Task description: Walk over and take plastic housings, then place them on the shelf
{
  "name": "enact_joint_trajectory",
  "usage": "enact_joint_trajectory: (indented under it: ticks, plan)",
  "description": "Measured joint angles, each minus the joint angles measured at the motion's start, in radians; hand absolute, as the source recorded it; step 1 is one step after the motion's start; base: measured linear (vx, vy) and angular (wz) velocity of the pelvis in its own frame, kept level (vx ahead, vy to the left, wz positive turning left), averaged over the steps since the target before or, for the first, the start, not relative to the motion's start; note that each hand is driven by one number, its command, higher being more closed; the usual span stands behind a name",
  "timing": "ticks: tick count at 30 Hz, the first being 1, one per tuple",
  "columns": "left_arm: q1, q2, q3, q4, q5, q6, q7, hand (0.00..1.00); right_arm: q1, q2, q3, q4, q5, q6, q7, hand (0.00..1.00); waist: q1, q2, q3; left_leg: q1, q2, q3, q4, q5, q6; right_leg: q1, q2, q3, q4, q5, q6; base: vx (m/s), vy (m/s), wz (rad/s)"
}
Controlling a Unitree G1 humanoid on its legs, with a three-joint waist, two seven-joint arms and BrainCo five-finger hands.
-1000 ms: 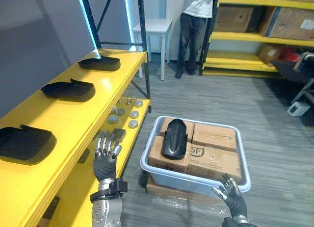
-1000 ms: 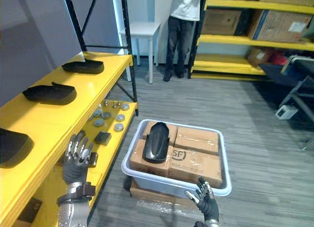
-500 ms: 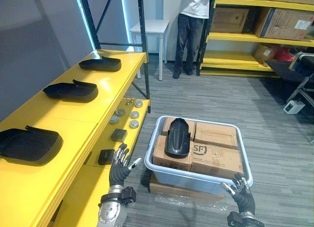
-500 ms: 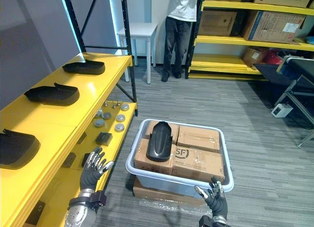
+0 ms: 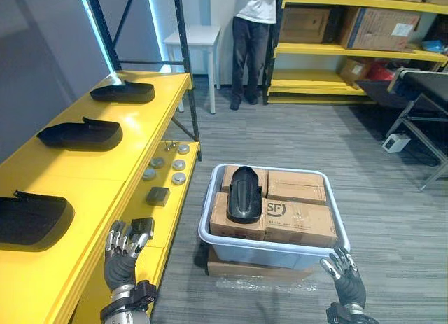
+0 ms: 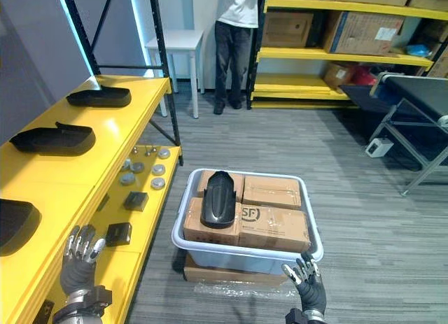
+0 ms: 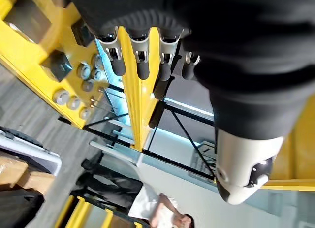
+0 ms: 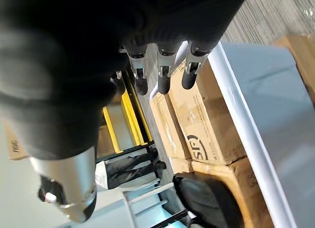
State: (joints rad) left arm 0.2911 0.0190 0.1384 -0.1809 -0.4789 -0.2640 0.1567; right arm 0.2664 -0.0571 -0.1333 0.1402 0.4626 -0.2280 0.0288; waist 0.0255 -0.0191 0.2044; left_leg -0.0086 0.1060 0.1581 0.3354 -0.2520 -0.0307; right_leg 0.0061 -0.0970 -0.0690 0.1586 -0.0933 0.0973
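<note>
The left hand (image 5: 120,256) and right hand (image 5: 348,282) are each wearing a dark ribbed cover (image 7: 231,50) over back and wrist. Slim silver fingers (image 7: 140,55) are ending in dark rounded tips, and a smooth silver thumb (image 7: 242,169) is showing small dark screw heads.

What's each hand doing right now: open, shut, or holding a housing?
Left hand: open, holding nothing, beside the yellow shelf.
Right hand: open, holding nothing, just in front of the tub.
</note>
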Motion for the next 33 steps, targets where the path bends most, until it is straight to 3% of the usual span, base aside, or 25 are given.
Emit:
enact_joint_trajectory:
  ticks: [1, 2, 3, 4, 7, 9, 10, 11, 13, 15, 18, 20, 21, 23, 25, 29, 32, 33]
  plan:
    - [-0.007, -0.002, -0.006, 0.0, -0.008, 0.001, -0.01, 0.0, -0.001, 0.003, -0.001, 0.0, 0.0, 0.0, -0.003, 0.0, -0.011, -0.005, 0.016, -0.002, 0.0, -0.007, 0.03, -0.019, 0.005, -0.05, -0.013, -0.018, 0.137, -0.039, 0.001, -0.06, 0.031, 0.06]
    - [-0.008, -0.002, -0.009, 0.0, -0.008, 0.002, -0.017, 0.0, 0.001, 0.003, -0.001, 0.0, -0.001, 0.001, -0.007, 0.0, -0.012, -0.003, 0.026, -0.002, 0.001, -0.008, 0.041, -0.025, 0.006, -0.087, -0.02, -0.031, 0.226, -0.043, -0.002, -0.07, 0.023, 0.11]
    - [-0.009, 0.005, -0.017, -0.001, -0.008, 0.002, -0.038, 0.0, 0.01, 0.01, -0.003, 0.001, -0.001, 0.006, -0.013, 0.0, -0.015, -0.006, 0.053, 0.007, -0.004, -0.011, 0.058, -0.033, 0.019, -0.166, -0.049, -0.048, 0.416, -0.043, -0.003, -0.04, 0.006, 0.13]
    - [-0.008, 0.013, -0.03, -0.002, -0.008, 0.003, -0.042, 0.0, 0.017, 0.016, -0.003, 0.009, -0.002, 0.012, -0.018, 0.0, -0.018, -0.006, 0.068, 0.02, -0.005, -0.019, 0.064, -0.037, 0.033, -0.187, -0.066, -0.055, 0.474, -0.056, -0.022, -0.01, -0.016, 0.21]
    - [-0.016, 0.045, -0.054, -0.004, -0.016, 0.004, -0.066, 0.0, 0.03, 0.023, -0.003, 0.025, -0.008, 0.019, -0.013, 0.0, -0.022, 0.001, 0.073, 0.014, -0.004, -0.055, 0.082, -0.059, 0.031, -0.209, -0.057, -0.025, 0.367, -0.071, -0.021, 0.07, -0.125, 0.44]
    - [-0.053, 0.083, -0.07, 0.011, -0.032, 0.006, -0.078, 0.0, 0.03, 0.023, -0.012, 0.027, -0.03, 0.019, -0.002, 0.0, -0.053, 0.004, 0.075, -0.031, 0.001, -0.129, 0.128, -0.087, -0.003, -0.253, -0.025, 0.109, 0.251, -0.053, -0.009, 0.1, -0.207, 0.84]
    - [-0.06, 0.096, -0.072, 0.02, -0.035, 0.007, -0.08, 0.0, 0.035, 0.023, -0.017, 0.028, -0.035, 0.02, 0.002, 0.0, -0.062, -0.002, 0.073, -0.033, 0.003, -0.154, 0.141, -0.098, -0.018, -0.243, -0.021, 0.115, 0.247, -0.01, 0.015, 0.17, -0.232, 0.9]
    - [-0.068, 0.092, -0.087, 0.048, -0.047, 0.01, -0.084, 0.0, 0.046, 0.006, -0.034, 0.03, -0.044, 0.02, 0.006, 0.0, -0.071, 0.026, 0.075, -0.027, 0.024, -0.194, 0.146, -0.111, -0.043, -0.213, -0.002, 0.075, 0.258, 0.001, 0.011, 0.2, -0.231, 0.67]
    - [-0.058, 0.081, -0.101, 0.05, -0.051, 0.014, -0.103, 0.0, 0.047, -0.022, -0.063, 0.021, -0.05, 0.02, 0.014, 0.0, -0.071, 0.049, 0.061, -0.012, 0.055, -0.217, 0.093, -0.09, -0.069, -0.214, 0.011, 0.03, 0.281, -0.036, -0.015, 0.28, -0.289, 0.54]
    - [-0.058, 0.071, -0.114, 0.053, -0.05, 0.018, -0.105, 0.0, 0.043, -0.052, -0.075, -0.006, -0.067, 0.021, 0.015, 0.0, -0.069, 0.057, 0.058, -0.01, 0.068, -0.219, 0.072, -0.06, -0.072, -0.211, 0.018, -0.001, 0.287, -0.06, -0.034, 0.29, -0.269, 0.4]
    - [-0.06, 0.063, -0.118, 0.099, -0.057, 0.034, -0.097, 0.0, 0.043, -0.075, -0.089, -0.057, -0.072, 0.026, 0.025, 0.0, -0.069, 0.059, 0.062, -0.055, 0.078, -0.209, 0.188, 0.004, -0.06, -0.135, 0.018, -0.047, 0.239, -0.072, -0.05, 0.2, -0.185, 0.43]
    - [-0.059, 0.062, -0.123, 0.122, -0.058, 0.048, -0.099, 0.0, 0.058, -0.087, -0.108, -0.068, -0.071, 0.029, 0.029, 0.0, -0.068, 0.048, 0.07, -0.08, 0.078, -0.164, 0.259, 0.037, -0.059, -0.055, -0.011, -0.085, 0.183, -0.069, -0.054, 0.15, -0.089, 0.63]
    - [-0.057, 0.061, -0.13, 0.126, -0.059, 0.049, -0.116, 0.0, 0.062, -0.097, -0.124, -0.074, -0.071, 0.028, 0.016, 0.0, -0.068, 0.052, 0.068, -0.091, 0.069, -0.088, 0.196, 0.03, -0.066, -0.033, -0.041, -0.115, 0.173, -0.069, -0.054, 0.12, -0.014, 0.76]
    - [-0.06, 0.064, -0.14, 0.127, -0.068, 0.048, -0.139, 0.0, 0.049, -0.101, -0.146, -0.077, -0.071, 0.024, -0.031, 0.0, -0.068, 0.078, 0.078, -0.116, 0.066, -0.026, 0.08, 0.113, -0.028, -0.033, -0.053, -0.149, 0.178, -0.075, -0.044, 0.06, 0.074, 0.65]
    - [-0.068, 0.074, -0.167, 0.149, -0.068, 0.046, -0.143, 0.0, 0.023, -0.097, -0.136, -0.082, -0.081, 0.015, -0.081, 0.0, -0.067, 0.082, 0.081, -0.112, 0.043, -0.026, 0.024, 0.115, -0.031, -0.052, -0.072, -0.163, 0.181, -0.078, -0.039, 0.04, 0.128, 0.42]
    - [-0.117, 0.105, -0.255, 0.209, -0.065, 0.051, -0.14, 0.0, -0.202, -0.103, -0.141, 0.03, -0.119, 0.013, -0.257, 0.0, -0.057, 0.074, 0.166, -0.147, -0.005, -0.041, -0.005, 0.136, -0.024, -0.084, -0.113, -0.176, 0.202, -0.075, -0.027, -0.1, 0.106, 0.3]
    - [-0.186, 0.125, -0.31, 0.231, -0.067, 0.05, -0.141, 0.0, -0.408, -0.162, -0.143, 0.216, -0.122, 0.023, -0.396, 0.0, -0.035, 0.081, 0.195, -0.22, -0.027, -0.072, -0.006, 0.167, -0.015, -0.138, -0.127, -0.206, 0.212, -0.062, -0.006, -0.12, 0.043, 0.41]
    - [-0.22, 0.128, -0.33, 0.263, -0.069, 0.051, -0.141, 0.0, -0.503, -0.205, -0.151, 0.292, -0.136, 0.05, -0.453, 0.0, -0.032, 0.091, 0.202, -0.252, -0.035, -0.089, 0.002, 0.177, -0.012, -0.158, -0.136, -0.224, 0.225, -0.062, -0.006, -0.11, 0.024, 0.45]
